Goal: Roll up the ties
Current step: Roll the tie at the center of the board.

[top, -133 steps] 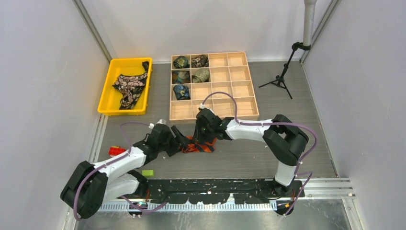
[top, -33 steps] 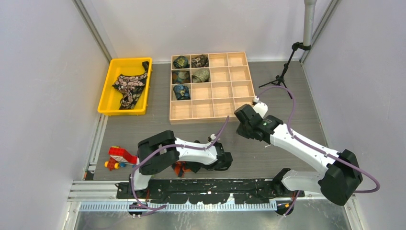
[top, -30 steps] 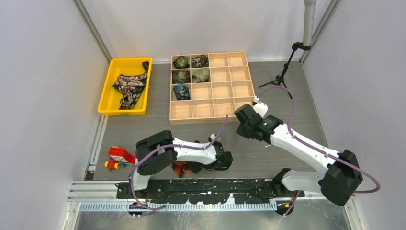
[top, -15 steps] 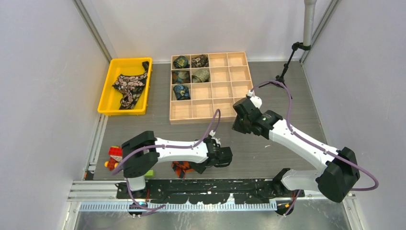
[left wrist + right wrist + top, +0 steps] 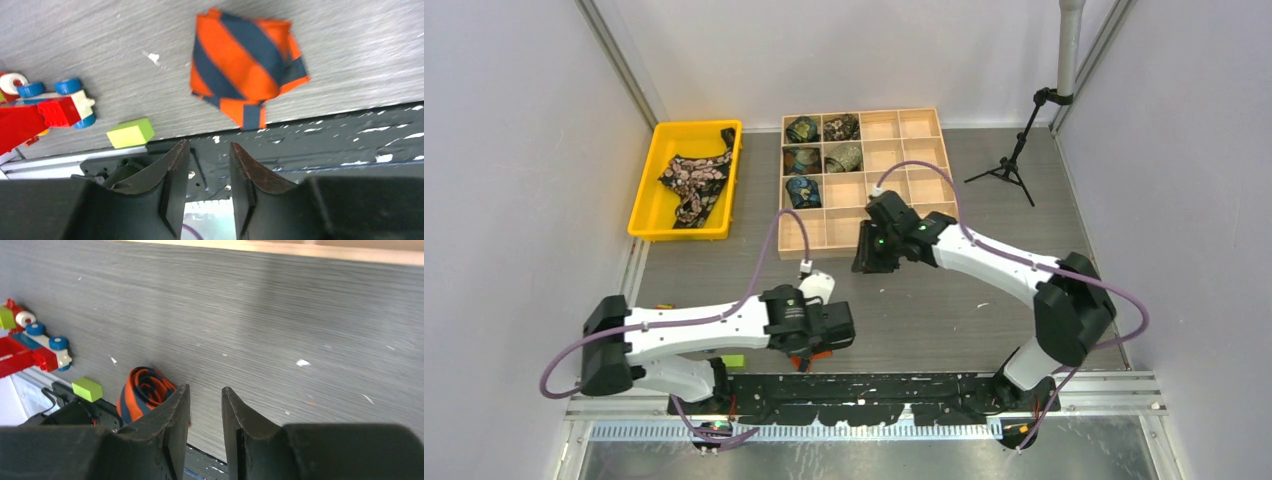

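Note:
The orange-and-dark striped tie lies rolled up on the grey table near its front edge; it also shows as a roll in the right wrist view. My left gripper hovers just over it above the black rail, open with nothing between the fingers. My right gripper hangs farther back by the wooden box's front, open and empty. A black tie with pink flowers lies loose in the yellow tray. Several small rolled ties sit in the left cells of the wooden box.
A green block and a red toy car with blue wheels lie left of the striped tie. A black tripod stands at the back right. The black rail runs along the table's near edge.
My left arm swung leftward and its jaws narrowed. My right arm moved left along the box's front and its jaws opened wider. The striped tie stayed put.

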`<state>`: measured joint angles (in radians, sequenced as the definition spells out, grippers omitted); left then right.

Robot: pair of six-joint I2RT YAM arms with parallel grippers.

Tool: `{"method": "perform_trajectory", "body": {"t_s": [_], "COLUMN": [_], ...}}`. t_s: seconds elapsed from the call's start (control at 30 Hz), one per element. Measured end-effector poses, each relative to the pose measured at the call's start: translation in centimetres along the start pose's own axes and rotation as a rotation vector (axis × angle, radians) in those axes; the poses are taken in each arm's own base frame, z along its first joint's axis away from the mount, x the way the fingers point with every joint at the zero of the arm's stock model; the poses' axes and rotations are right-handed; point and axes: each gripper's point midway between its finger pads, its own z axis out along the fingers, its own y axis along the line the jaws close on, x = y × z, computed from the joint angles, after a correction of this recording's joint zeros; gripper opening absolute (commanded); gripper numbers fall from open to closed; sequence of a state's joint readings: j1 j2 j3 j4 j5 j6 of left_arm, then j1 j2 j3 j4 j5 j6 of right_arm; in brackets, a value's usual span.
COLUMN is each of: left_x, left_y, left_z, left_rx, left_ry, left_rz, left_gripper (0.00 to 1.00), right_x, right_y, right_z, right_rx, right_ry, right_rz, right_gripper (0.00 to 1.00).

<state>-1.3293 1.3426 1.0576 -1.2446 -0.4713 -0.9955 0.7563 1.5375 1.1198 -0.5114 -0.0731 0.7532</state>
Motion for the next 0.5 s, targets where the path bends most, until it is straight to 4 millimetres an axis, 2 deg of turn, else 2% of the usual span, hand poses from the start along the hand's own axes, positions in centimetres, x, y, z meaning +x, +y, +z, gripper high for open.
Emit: {"method": "perform_trajectory", "body": {"t_s": [0.13, 0.27, 0.4, 0.5], "left_x": [2.8, 5.5, 7.0, 7.5], "left_y": [2.0, 3.2, 3.2, 2.8], "left_z": [0.7, 1.9, 3.1, 3.9], "left_rx": [0.012, 0.052, 0.138, 0.183], "left_ry": [0.024, 0.036, 0.025, 0.022], "left_rz": [-0.109, -0.249, -0.419, -0.514], "left_gripper": [0.19, 0.11, 0.07, 0.07], "right_x": [0.8, 1.4, 2.4, 3.8], "right_y": [3.2, 5.9, 7.4, 7.8], "right_z": [1.9, 3.9, 5.8, 7.2], "right_rx": [-0.038, -0.058, -0.058, -0.041], "right_ry": [0.047, 0.077, 0.11, 0.147], "right_rz": [-0.088, -0.157, -0.206, -0.243], "right_gripper": [0.31, 0.25, 0.21, 0.19]}}
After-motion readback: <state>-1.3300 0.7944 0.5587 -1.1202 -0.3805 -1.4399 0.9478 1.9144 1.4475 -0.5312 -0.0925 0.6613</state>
